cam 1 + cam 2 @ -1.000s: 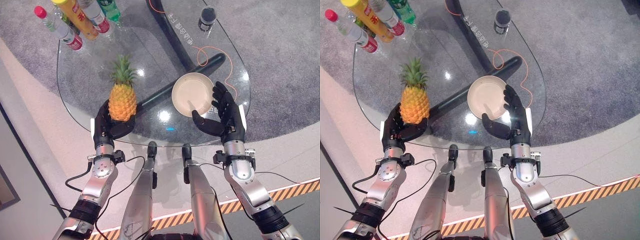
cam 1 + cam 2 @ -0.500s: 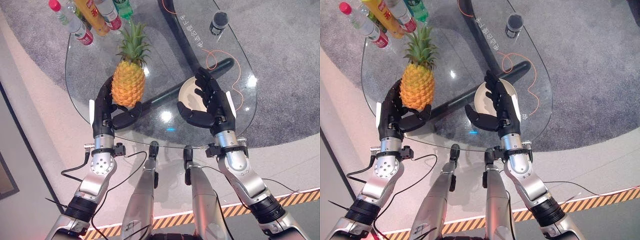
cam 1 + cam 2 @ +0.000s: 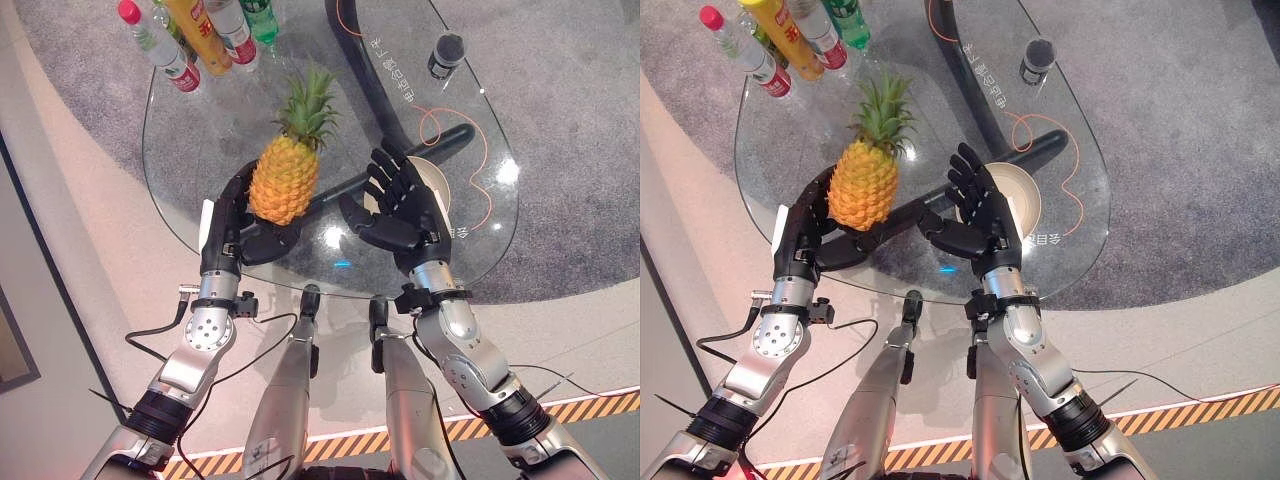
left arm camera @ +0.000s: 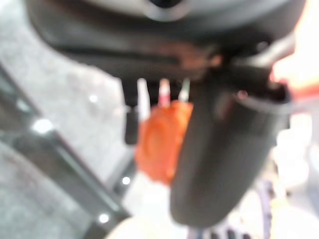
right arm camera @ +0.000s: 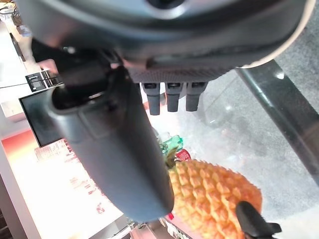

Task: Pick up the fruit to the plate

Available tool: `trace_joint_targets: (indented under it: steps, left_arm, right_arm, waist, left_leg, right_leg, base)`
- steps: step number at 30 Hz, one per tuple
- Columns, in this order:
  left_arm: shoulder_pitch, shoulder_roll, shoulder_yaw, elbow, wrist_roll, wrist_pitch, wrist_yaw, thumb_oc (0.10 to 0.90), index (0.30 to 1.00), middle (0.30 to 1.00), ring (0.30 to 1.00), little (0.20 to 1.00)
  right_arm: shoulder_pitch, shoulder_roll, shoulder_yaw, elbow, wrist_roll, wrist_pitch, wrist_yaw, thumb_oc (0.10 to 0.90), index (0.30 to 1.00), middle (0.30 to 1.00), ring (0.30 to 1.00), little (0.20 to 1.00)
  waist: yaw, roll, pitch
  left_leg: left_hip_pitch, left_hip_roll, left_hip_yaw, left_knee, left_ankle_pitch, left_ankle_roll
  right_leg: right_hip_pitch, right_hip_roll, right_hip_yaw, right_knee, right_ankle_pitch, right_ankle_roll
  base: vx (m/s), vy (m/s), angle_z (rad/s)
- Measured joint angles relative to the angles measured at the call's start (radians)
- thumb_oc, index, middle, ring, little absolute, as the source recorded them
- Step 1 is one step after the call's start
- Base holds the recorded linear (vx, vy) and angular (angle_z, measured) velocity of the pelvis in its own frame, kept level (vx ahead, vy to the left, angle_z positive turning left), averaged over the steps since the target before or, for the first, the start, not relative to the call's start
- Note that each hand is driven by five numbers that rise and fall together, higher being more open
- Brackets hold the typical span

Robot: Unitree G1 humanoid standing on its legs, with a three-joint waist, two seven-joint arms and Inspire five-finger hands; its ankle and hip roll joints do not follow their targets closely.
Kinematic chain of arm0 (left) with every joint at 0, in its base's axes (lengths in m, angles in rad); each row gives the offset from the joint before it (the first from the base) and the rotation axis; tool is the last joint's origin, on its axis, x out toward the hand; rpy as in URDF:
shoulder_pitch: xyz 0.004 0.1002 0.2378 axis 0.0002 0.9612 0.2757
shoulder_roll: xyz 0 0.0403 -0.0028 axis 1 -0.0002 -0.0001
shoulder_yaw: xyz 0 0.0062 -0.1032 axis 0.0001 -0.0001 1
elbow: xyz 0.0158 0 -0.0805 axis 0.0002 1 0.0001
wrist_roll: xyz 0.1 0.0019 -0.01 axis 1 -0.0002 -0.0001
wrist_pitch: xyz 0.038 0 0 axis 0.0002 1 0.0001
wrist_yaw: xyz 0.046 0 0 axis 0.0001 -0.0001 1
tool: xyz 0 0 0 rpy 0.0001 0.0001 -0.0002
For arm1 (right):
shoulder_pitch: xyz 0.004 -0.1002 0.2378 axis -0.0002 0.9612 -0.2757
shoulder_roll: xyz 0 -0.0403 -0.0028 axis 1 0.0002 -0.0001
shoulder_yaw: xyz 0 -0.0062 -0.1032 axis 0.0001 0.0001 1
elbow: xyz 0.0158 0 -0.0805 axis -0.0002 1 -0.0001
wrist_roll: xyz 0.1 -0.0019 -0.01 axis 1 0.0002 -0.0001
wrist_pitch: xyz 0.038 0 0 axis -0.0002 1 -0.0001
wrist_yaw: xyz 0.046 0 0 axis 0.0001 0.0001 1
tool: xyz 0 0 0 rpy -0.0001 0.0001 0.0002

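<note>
While your left hand (image 3: 232,222) cradles the pineapple (image 3: 283,178) at frame centre, thumb curled under it, crown tilted upper right, note the plate (image 3: 1018,197) lying right of it, behind your right hand (image 3: 398,208), which is spread, holds nothing and faces the fruit from just beside it.

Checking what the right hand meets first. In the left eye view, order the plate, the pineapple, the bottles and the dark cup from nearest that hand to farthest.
From the right hand:
1. Plate, just beyond its fingers, partly hidden.
2. Pineapple, to its left, in the left hand.
3. Dark cup, at the table's far right edge.
4. Bottles, at the far left corner.
</note>
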Motion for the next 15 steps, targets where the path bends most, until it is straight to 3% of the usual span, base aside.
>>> trace_joint_targets:
  steps: [15]
  left_arm:
    - [-0.02, 0.063, -0.061, 0.0, 0.064, 0.0, -0.083, 0.1, 0.3, 0.3, 0.3, 0.2]
  right_arm:
    - [-0.001, 0.001, 0.0, 0.074, 0.107, -0.006, 0.022, 0.8, 0.9, 0.9, 0.9, 0.9]
  waist:
    - [0.0, 0.0, 0.0]
  left_leg:
    - [0.012, 0.0, -0.002, -0.002, 0.0, 0.0]
  right_leg:
    - [0.012, -0.001, -0.001, -0.001, -0.004, 0.006]
  base:
    - [0.0, 0.0, 0.0]
